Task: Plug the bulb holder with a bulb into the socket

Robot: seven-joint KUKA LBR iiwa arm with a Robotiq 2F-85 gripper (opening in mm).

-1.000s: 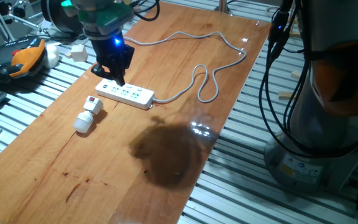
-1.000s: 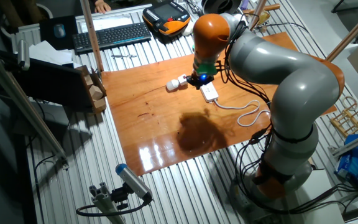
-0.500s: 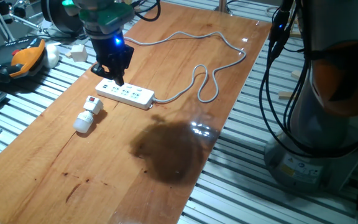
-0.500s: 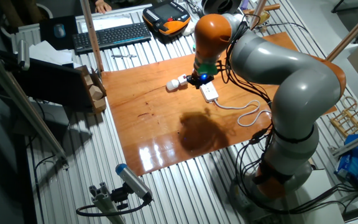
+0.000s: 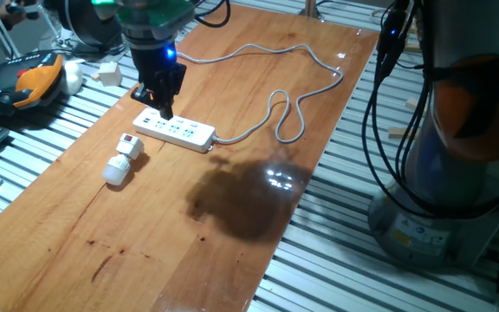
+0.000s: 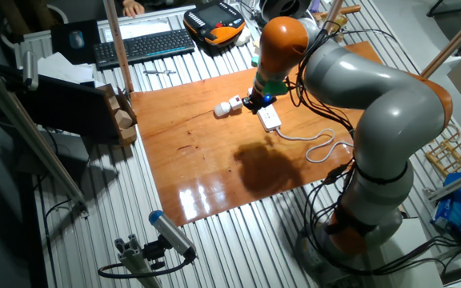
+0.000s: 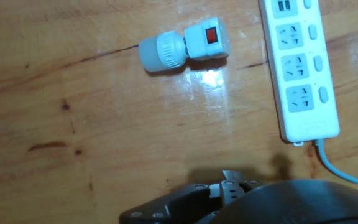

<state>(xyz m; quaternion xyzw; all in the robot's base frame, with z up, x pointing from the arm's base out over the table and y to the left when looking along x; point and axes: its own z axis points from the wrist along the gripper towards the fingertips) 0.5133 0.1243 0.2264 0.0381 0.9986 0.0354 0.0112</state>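
The bulb holder lies on its side on the wooden table, white with a red switch, its round bulb pointing toward the table's front. It also shows in the other fixed view and the hand view. The socket is a long white power strip lying just behind the holder, seen too as the strip and the strip. My gripper hangs over the strip's left end, its fingers drawn together and holding nothing. The gripper is apart from the holder.
The strip's grey cord loops across the table's back right. A white cube-shaped block and an orange-and-black pendant lie off the table's left edge. A keyboard is off the left edge too.
The arm has turned slightly, with the gripper still over the strip's left end. The bulb holder and strip have not moved.
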